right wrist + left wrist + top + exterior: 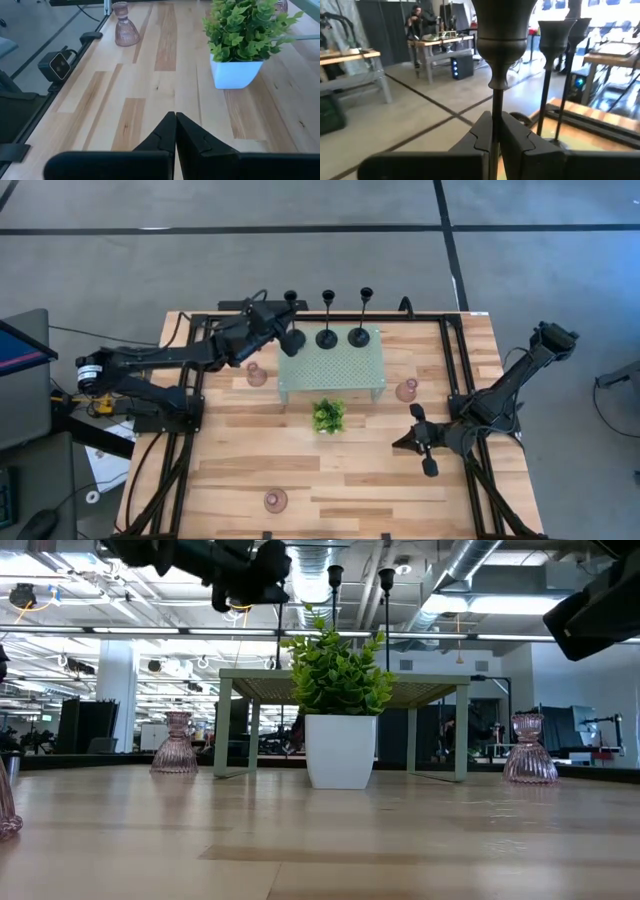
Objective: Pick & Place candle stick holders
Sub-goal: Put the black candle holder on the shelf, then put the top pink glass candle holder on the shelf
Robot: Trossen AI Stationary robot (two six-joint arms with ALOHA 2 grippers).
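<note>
Your black, thin-stemmed candle stick holder (496, 75) is clamped at its stem by the left end effector (283, 332), at the far left corner of the mint-green perforated stand (331, 375). Two more black holders (342, 337) sit along the stand's far edge. Three pink glass holders (257, 374) rest on the wooden surface (400, 470). Your right end effector (175, 131) is closed on nothing, near the right edge.
</note>
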